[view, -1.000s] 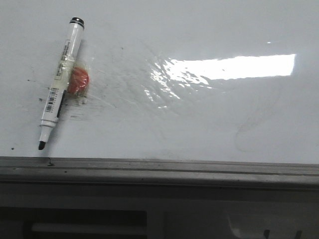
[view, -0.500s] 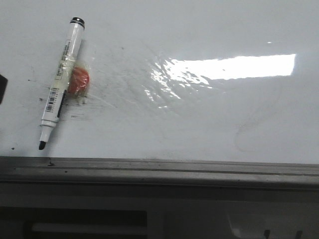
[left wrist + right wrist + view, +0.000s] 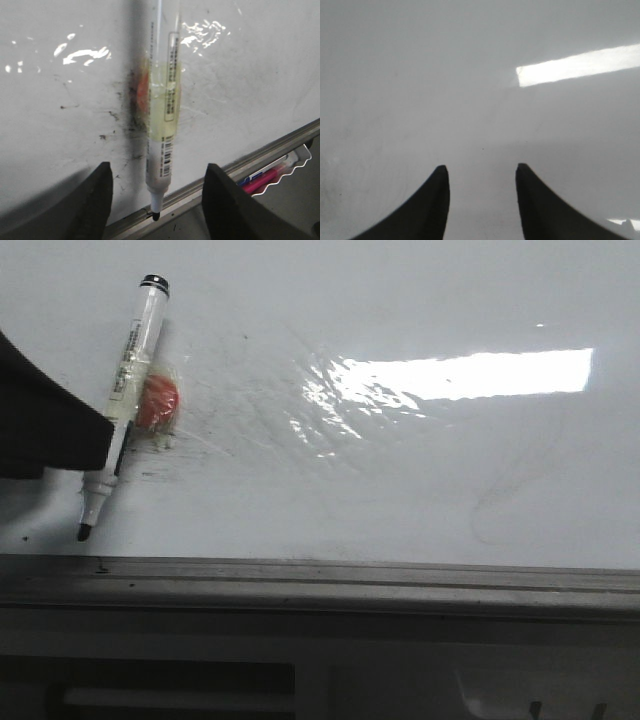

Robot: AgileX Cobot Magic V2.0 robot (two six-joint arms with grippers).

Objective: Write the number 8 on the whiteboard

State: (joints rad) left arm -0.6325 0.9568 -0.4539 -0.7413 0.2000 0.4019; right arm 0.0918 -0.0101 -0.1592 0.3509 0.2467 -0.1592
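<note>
Since the earlier front views, where only a dark sliver showed at the left edge, the left gripper [image 3: 156, 200] has advanced over the whiteboard [image 3: 400, 490] and now covers part of the marker [image 3: 125, 400]. Marker: uncapped, lying flat and tilted, black tip toward the grey rail [image 3: 320, 580], cap end pointing away. An orange blob [image 3: 158, 403] under clear tape lies touching its barrel. Left wrist view: the two dark fingers [image 3: 95, 200] stand spread, one on each side of the lower barrel, with the pen between them and not yet pinched. Right gripper [image 3: 482, 200]: spread as well, holding nothing, over bare board. No number 8 is drawn; only scattered ink specks and faint scratches mark the surface, so writing has not begun.

Risks, as judged from this layout: the tape may hold the pen down, so a closing grip could slip along the smooth barrel or drag the blob with it. A grip taken near the tip could smear ink onto the fingers. A skewed pinch could roll the pen toward the rail.
</note>
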